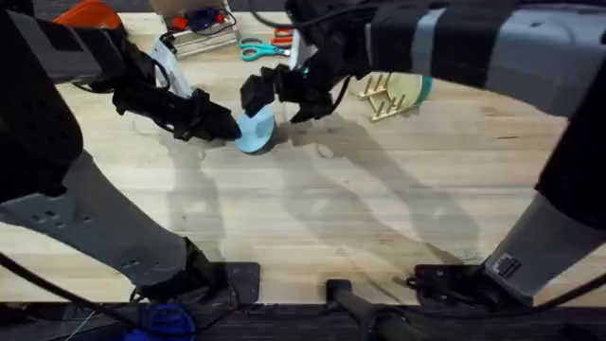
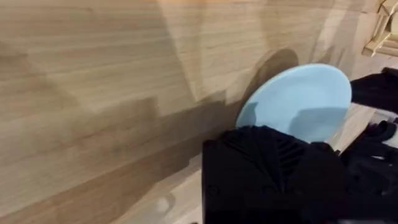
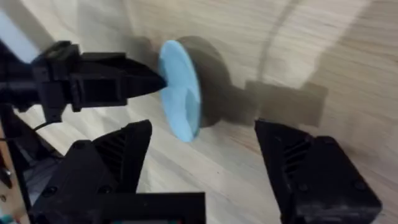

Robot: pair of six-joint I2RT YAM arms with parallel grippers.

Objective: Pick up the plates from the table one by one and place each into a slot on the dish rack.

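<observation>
Holding a pale yellow plate (image 1: 405, 90) and a teal plate (image 1: 425, 88) in its slots, the dish rack (image 1: 381, 97) sits just beyond the right pincer (image 1: 284, 93). Left pincer (image 1: 227, 131) grips the light blue plate (image 1: 254, 131) on edge on the tabletop (image 1: 322, 218); right pincer gapes beside it, bare boards nearer the bases.

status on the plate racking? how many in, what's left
Done: two plates, pale yellow and teal, stand in the dish rack. In hand: left gripper holds the light blue plate on edge; right gripper is open beside it. Left: racking that plate.
</observation>
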